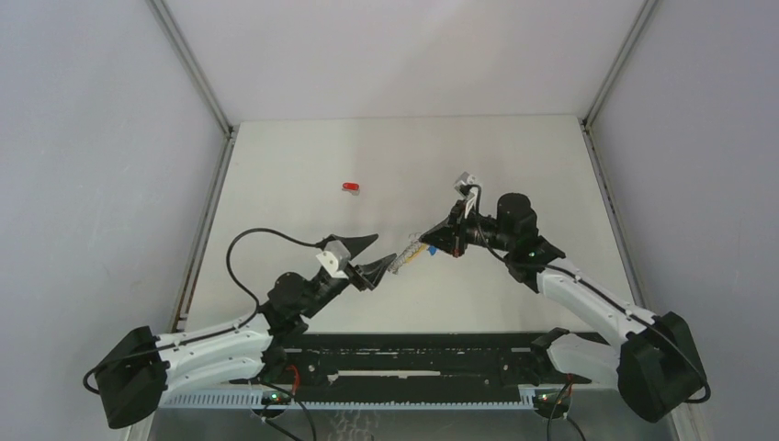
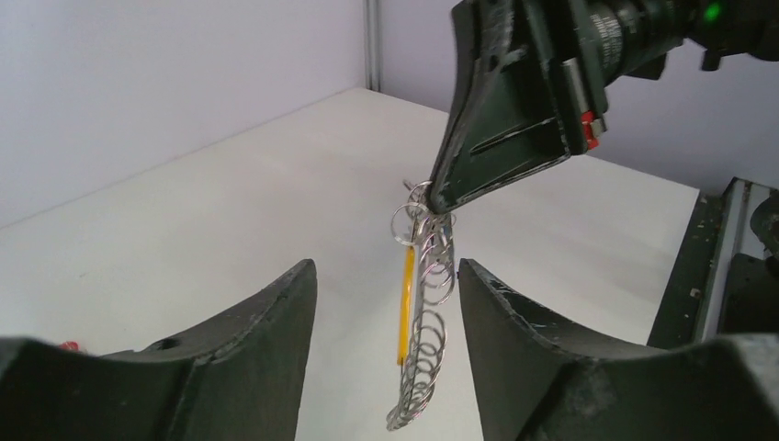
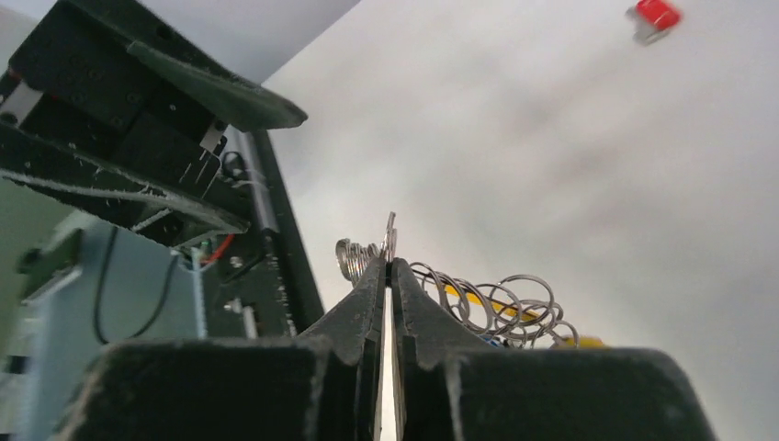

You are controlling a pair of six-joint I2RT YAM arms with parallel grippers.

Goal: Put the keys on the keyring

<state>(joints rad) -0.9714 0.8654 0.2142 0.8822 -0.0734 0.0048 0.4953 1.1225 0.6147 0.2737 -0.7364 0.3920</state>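
Keyring (image 2: 428, 303), a chain of wire rings, hangs in the air from the right gripper (image 3: 389, 268), whose jaws are pinched fully together on its top ring. Yellow key (image 2: 405, 312) is already on it, hanging alongside the rings; a blue bit shows there too, too small to call. Left gripper (image 2: 386, 271) is open and holds nothing, its fingertips just short of the dangling chain with no contact visible. Red key (image 1: 350, 186) lies loose on the table (image 1: 514, 156), well apart from both grippers, toward the far left. Step in hand looks like sending the left arm to fetch that red key while the right one presents the ring. To do it well: back the left fingers straight away from the chain so they don't snag or swing it, hold the right pinch steady, then grip the red key so that whichever end threads onto the ring is left uncovered. Room: bare table all round the red key, with the walls not close. Near side is crowded by the arm bases and the black rail (image 1: 413, 354), so move away from those.
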